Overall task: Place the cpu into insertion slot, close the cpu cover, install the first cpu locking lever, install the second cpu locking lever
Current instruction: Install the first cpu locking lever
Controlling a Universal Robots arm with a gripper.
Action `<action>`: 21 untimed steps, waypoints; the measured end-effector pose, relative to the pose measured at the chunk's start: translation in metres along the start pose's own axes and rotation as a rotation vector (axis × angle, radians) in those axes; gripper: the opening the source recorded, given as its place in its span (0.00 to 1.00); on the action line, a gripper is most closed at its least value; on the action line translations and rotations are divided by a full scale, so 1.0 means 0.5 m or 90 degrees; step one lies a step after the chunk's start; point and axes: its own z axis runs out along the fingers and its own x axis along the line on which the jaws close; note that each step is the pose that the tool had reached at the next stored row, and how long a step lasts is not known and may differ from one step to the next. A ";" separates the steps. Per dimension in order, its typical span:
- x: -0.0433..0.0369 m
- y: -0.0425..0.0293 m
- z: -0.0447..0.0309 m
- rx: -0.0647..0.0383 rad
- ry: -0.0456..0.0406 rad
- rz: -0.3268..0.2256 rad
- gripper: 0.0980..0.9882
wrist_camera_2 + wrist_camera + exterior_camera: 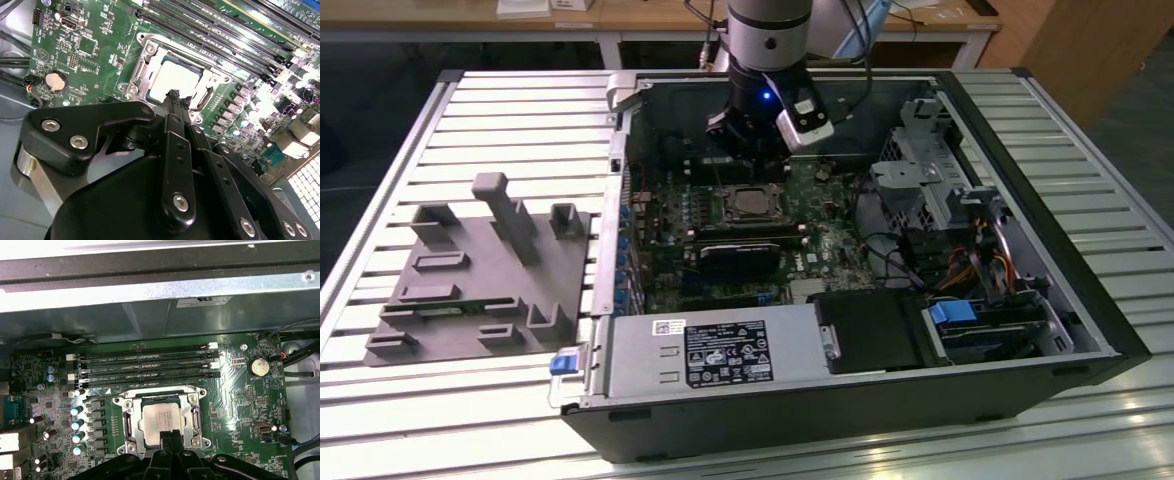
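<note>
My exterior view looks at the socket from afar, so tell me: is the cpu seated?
Observer: Yes, in the first wrist view the cpu lies flat in the insertion slot.
Operator: Is it covered?
Observer: Yes, the cpu cover lies flat, framing the chip, whose top shows through the cutout.
Operator: Anything being carried?
Observer: No, the gripper is shut and empty, its tips at the cover's edge.

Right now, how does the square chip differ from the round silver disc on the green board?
The cpu is square and the larger; the coin battery is round and smaller. The cpu sits inside a metal frame, the cpu cover; the battery has none. Both are silvery and lie flat on the motherboard.
</note>
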 end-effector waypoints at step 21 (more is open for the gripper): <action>0.043 -0.005 -0.002 -0.001 -0.0033 0.000 0.01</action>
